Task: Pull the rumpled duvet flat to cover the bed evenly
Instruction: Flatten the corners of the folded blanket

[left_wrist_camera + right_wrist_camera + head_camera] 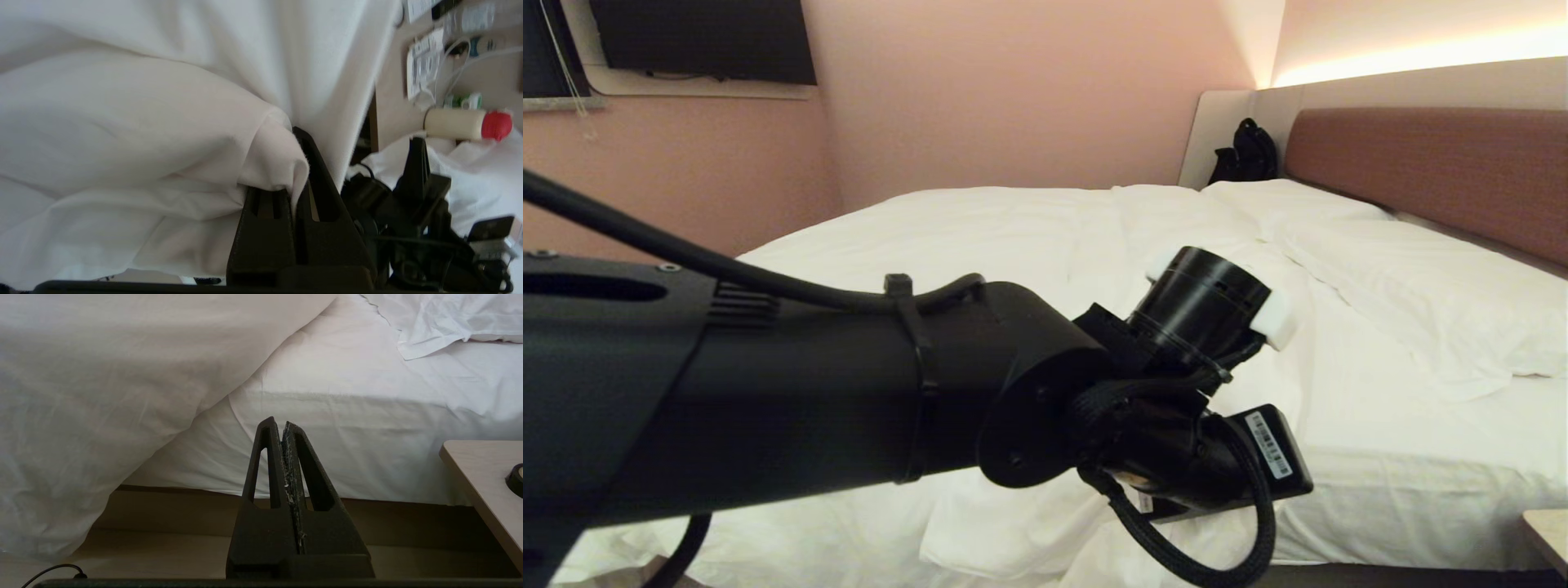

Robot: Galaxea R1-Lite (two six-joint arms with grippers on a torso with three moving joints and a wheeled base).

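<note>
The left gripper (295, 179) is clamped on a fold of the duvet (122, 122): in the left wrist view its two black fingers (322, 192) stand pressed together, with a pinch of white cloth caught between them and bunched over their tips. From that pinch the duvet spreads away from the gripper in broad soft folds, filling nearly everything beyond the fingertips, and a further sheet of it hangs taut past the tips.

In the head view the left arm (768, 384) reaches across the near foreground, its wrist turned down toward the near edge of the bed (1421, 498); the fingers themselves are hidden there behind the wrist. Beyond the arm the duvet (980, 237) lies over the mattress, its near edge spilling down below the wrist in loose folds. On the side away from the arm, pillows (1421, 278) lie against the brown headboard (1437, 171), and a black bag (1245, 155) sits in the far corner.

The right gripper (282, 428) holds nothing, its fingers closed flat against each other. It hangs low beside the bed, pointing at the side of the mattress; the duvet (102, 416) drapes down to one side of it, apart from the fingers, and the corner of a pale wooden bedside table (478, 477) shows on the other side.
</note>
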